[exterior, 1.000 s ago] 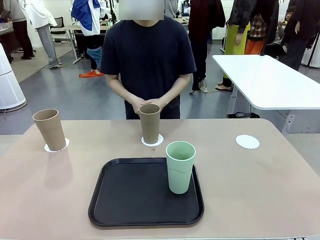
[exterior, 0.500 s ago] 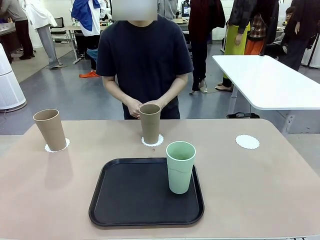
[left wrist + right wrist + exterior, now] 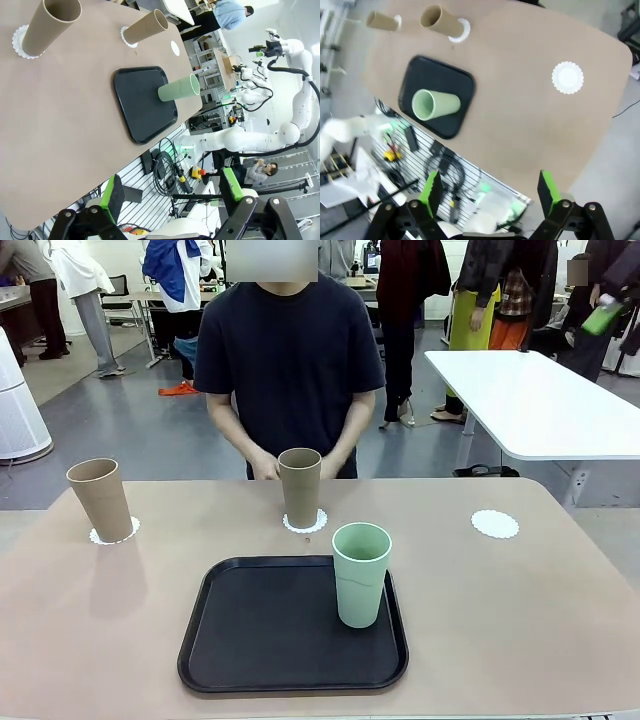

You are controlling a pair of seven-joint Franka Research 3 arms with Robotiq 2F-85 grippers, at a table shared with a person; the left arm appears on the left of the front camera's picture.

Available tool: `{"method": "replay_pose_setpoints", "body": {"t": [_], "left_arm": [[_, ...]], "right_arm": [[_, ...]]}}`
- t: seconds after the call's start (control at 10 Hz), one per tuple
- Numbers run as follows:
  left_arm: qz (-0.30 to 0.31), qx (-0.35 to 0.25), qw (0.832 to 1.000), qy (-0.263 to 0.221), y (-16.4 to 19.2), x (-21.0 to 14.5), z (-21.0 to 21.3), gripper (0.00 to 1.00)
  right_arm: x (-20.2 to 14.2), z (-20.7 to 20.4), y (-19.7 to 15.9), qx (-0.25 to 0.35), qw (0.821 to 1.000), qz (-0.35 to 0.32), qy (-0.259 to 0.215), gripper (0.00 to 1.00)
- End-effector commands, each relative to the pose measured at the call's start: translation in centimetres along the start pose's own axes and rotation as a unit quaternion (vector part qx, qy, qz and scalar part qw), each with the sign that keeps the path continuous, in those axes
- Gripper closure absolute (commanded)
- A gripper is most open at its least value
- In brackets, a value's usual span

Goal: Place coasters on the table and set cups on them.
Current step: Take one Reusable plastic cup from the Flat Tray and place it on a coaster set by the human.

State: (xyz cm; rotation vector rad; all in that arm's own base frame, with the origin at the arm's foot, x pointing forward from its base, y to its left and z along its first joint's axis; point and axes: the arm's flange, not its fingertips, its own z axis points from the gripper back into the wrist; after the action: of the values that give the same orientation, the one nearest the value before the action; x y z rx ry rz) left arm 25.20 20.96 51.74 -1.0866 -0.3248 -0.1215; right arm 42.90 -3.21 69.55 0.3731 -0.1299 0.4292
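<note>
On the beige table stand two tan cups: one at the far left on a lacy white coaster, one in the middle on another coaster. A third coaster lies bare at the far right. The mint green cup stands upright on the black tray. My left gripper hangs open high above the table's edge, nothing between its fingers. My right gripper is open too, high up at the far right, past the bare coaster.
A person in a dark T-shirt stands at the far side, hands low just behind the middle cup. A white table stands behind at the right. Cables and equipment lie under the table's near edge.
The person's hands, joined behind the middle cup before, have parted and dropped to either side of it. Cups, coasters and tray have not moved.
</note>
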Motion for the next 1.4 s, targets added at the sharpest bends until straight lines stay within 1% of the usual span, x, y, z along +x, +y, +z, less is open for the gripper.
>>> {"method": "replay_pose_setpoints", "body": {"t": [0.0,0.1,0.2,0.3,0.4,0.5,0.6,1.1,1.2,1.3], "left_arm": [[-0.001,0.001,1.0,-0.003,-0.1,-0.1,0.0,0.0],[-0.001,0.001,1.0,-0.003,-0.1,-0.1,0.0,0.0],[-0.001,0.001,1.0,-0.003,-0.1,-0.1,0.0,0.0],[-0.001,0.001,1.0,-0.003,-0.1,-0.1,0.0,0.0],[-0.001,0.001,1.0,-0.003,-0.1,-0.1,0.0,0.0],[-0.001,0.001,1.0,-0.003,-0.1,-0.1,0.0,0.0],[-0.001,0.001,1.0,-0.003,-0.1,-0.1,0.0,0.0],[-0.001,0.001,1.0,-0.003,-0.1,-0.1,0.0,0.0],[-0.001,0.001,1.0,-0.003,-0.1,-0.1,0.0,0.0],[-0.001,0.001,1.0,-0.003,-0.1,-0.1,0.0,0.0]], "right_arm": [[0.3,-2.8,-1.2,-0.015,0.993,0.115,0.019,0.0],[-0.8,-5.9,-0.6,-0.023,0.984,0.159,0.074,0.0],[-2.4,-9.2,0.4,0.002,0.971,0.199,0.132,0.0],[-2.3,-11.0,0.8,0.015,0.965,0.224,0.132,0.0],[-3.1,-13.4,0.8,-0.011,0.962,0.239,0.132,0.0],[-4.4,-15.4,0.9,-0.003,0.966,0.236,0.106,0.0],[-1.6,-11.9,0.8,0.021,0.966,0.218,0.139,0.0],[-1.6,-11.9,0.8,0.021,0.966,0.218,0.139,0.0],[-1.8,-11.8,0.9,0.018,0.965,0.226,0.131,0.0],[-2.5,-14.0,0.5,0.08,0.935,0.344,0.038,0.0]]}}
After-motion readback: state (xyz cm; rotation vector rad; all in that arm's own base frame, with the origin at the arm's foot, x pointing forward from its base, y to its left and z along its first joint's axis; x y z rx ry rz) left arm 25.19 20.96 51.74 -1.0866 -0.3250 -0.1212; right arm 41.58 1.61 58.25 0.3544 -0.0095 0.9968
